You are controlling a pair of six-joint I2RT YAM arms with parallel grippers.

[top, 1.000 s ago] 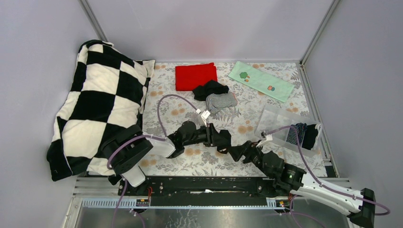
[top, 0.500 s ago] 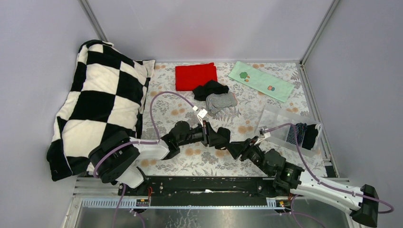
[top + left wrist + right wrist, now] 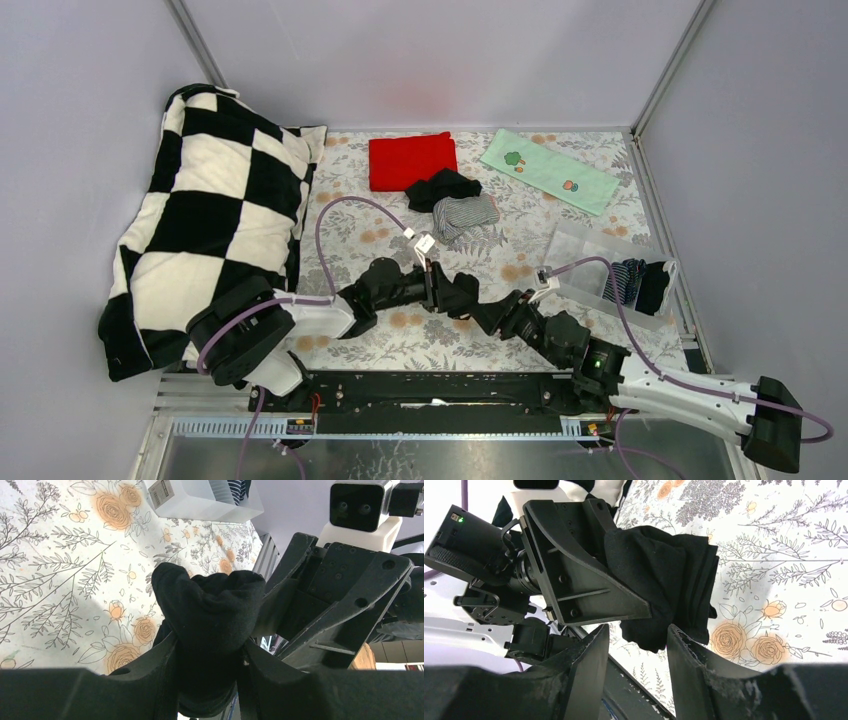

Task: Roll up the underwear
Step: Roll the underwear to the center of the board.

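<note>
handover: left gripper (image 3: 207, 652) pinches the rolled black underwear (image 3: 210, 605); right gripper (image 3: 638, 635), from 4 o'clock, straddles it, hold unclear. next needs firm closing.

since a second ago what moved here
The right gripper reached left to the black underwear and narrowed its jaws about its end; whether it grips is unclear. The left gripper drew slightly left, still shut on it. The red cloth, green cloth and clear bin stayed put.
</note>
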